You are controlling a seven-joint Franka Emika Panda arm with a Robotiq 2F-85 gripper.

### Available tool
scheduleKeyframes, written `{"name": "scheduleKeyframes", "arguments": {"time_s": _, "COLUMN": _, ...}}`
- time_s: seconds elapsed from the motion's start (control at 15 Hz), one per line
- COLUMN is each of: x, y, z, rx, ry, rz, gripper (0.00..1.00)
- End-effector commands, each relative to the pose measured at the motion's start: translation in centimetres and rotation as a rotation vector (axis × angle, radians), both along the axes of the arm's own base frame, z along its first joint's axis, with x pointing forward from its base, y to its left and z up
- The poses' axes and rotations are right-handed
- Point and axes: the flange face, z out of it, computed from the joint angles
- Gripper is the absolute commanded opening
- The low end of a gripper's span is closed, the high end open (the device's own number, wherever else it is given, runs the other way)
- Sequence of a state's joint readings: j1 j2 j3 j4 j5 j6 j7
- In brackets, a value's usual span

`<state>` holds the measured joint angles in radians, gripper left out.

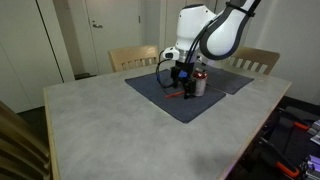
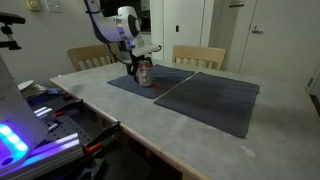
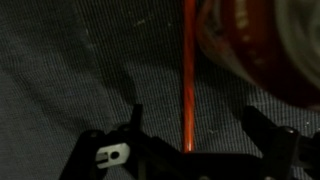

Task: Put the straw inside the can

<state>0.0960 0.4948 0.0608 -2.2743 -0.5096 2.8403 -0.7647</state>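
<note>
In an exterior view, far left: bare grey table [image 1: 80,125]. Behind it, toward upper centre, a pale wooden chair [image 1: 135,57]. Mid-frame, a dark mat [image 1: 150,88] spread flat on the tabletop. Above the mat, the gripper [image 1: 182,76], pointing down from the white arm [image 1: 205,30]. Just under it, a short red streak on the cloth: the straw [image 1: 178,97]. Right beside the gripper, the can [image 1: 199,84], upright on the mat. Further right, a second chair [image 1: 255,62].

In an exterior view from another spot, lower left: equipment [image 2: 15,140] glowing blue-purple. Upper centre-left: gripper [image 2: 137,62] low over the mat [image 2: 170,85], can [image 2: 145,73] close against it. To the right, a second mat [image 2: 215,100].

In the wrist view, left: ribbed dark cloth. Lower left and lower right: the two fingers [image 3: 130,125], spread wide and released, grasping nothing. Centre: straw [image 3: 188,80], lying on the mat in a straight line from top edge to bottom, passing between the fingers and touching neither. Upper right: can [image 3: 260,40], blurred, red markings showing, just beside the straw; contact between them impossible to tell.
</note>
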Motion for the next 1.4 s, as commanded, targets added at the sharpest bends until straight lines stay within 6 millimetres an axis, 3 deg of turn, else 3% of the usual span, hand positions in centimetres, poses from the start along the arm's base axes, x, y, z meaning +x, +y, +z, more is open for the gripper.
{"name": "scheduleKeyframes", "arguments": {"time_s": 0.0, "x": 0.66, "y": -0.55, "z": 0.01, "rx": 0.043, "ry": 0.019, "rz": -0.033, "gripper": 1.00}}
{"name": "scheduleKeyframes", "arguments": {"time_s": 0.47, "x": 1.59, "y": -0.92, "z": 0.42, "rx": 0.091, "ry": 0.034, "rz": -0.070, "gripper": 0.94}}
{"name": "scheduleKeyframes", "arguments": {"time_s": 1.0, "x": 1.35, "y": -0.93, "z": -0.17, "rx": 0.095, "ry": 0.051, "rz": -0.075, "gripper": 0.86}}
{"name": "scheduleKeyframes", "arguments": {"time_s": 1.33, "x": 0.88, "y": -0.78, "z": -0.27, "rx": 0.095, "ry": 0.052, "rz": -0.071, "gripper": 0.60}}
